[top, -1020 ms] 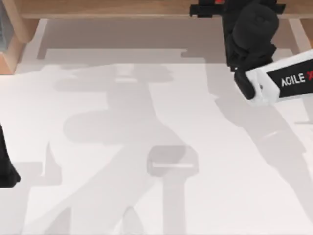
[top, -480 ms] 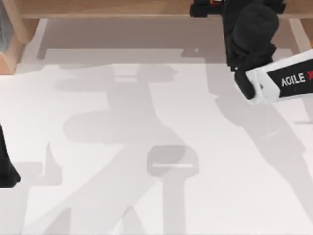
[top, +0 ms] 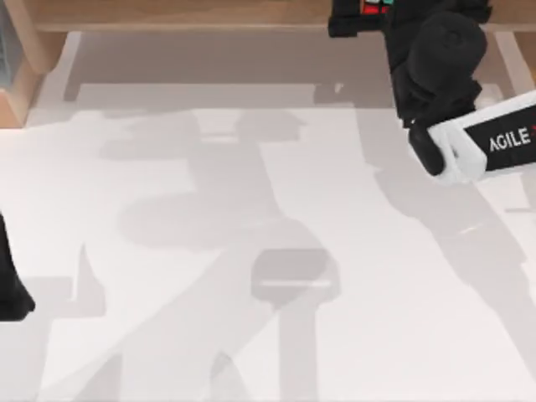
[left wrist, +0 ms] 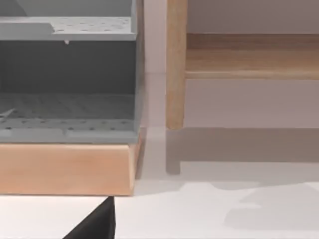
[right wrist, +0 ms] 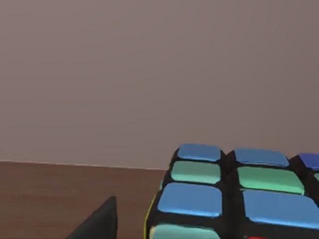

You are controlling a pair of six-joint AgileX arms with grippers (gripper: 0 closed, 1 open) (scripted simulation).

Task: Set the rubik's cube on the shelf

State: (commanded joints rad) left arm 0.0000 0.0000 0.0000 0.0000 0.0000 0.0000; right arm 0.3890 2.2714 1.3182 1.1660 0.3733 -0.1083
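Observation:
The rubik's cube (top: 376, 7) shows red and green tiles at the top edge of the top view, over the light-brown shelf (top: 184, 13). My right gripper (top: 373, 15) reaches over the shelf around the cube. In the right wrist view the cube (right wrist: 234, 199) shows blue and green tiles close up above the brown shelf board (right wrist: 55, 199). A dark finger (right wrist: 97, 221) stands a little apart from the cube's side, so the gripper looks open. My left gripper (top: 10, 289) is parked at the table's left edge.
A grey cabinet (left wrist: 65, 74) on a wooden base (left wrist: 65, 169) stands at the far left, beside the shelf's wooden side panel (left wrist: 177, 64). Light-brown wooden uprights (top: 71, 50) hold the shelf above the white table (top: 251, 251).
My right arm has drawn slightly back from the shelf and to the right. More of the cube's tiles show at the top edge. The left arm has not moved.

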